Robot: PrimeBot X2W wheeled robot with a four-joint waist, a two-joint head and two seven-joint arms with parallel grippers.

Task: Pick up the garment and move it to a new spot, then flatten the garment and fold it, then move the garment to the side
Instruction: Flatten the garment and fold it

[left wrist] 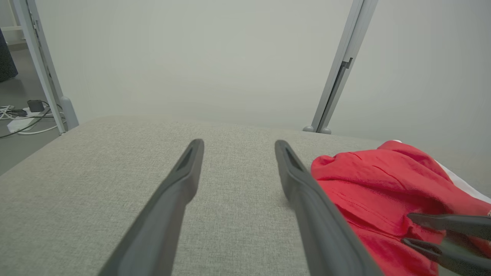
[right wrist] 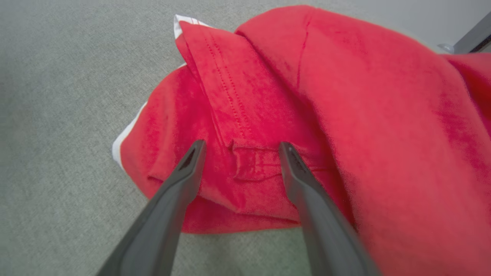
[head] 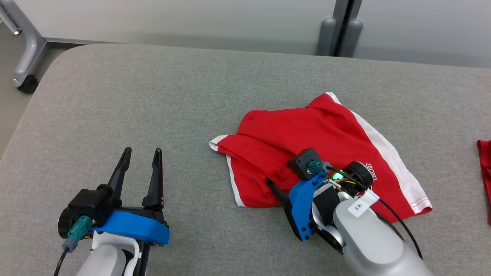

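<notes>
We see the red shorts (head: 326, 134) crumpled on the grey padded table (head: 153, 96), right of centre. Our right gripper (right wrist: 239, 147) hovers over a stitched fold, its 2 fingers spread. The cloth looks soft and light, so we'd pinch that thicker seam. Our left gripper (head: 142, 151) is spread too, and empty.

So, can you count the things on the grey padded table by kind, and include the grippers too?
Red garment with white trim, likely shorts: 1
Red cloth cut off at the head view's right edge: 1
Grippers, both open: 2 (left gripper, right gripper)
Total: 4
</notes>
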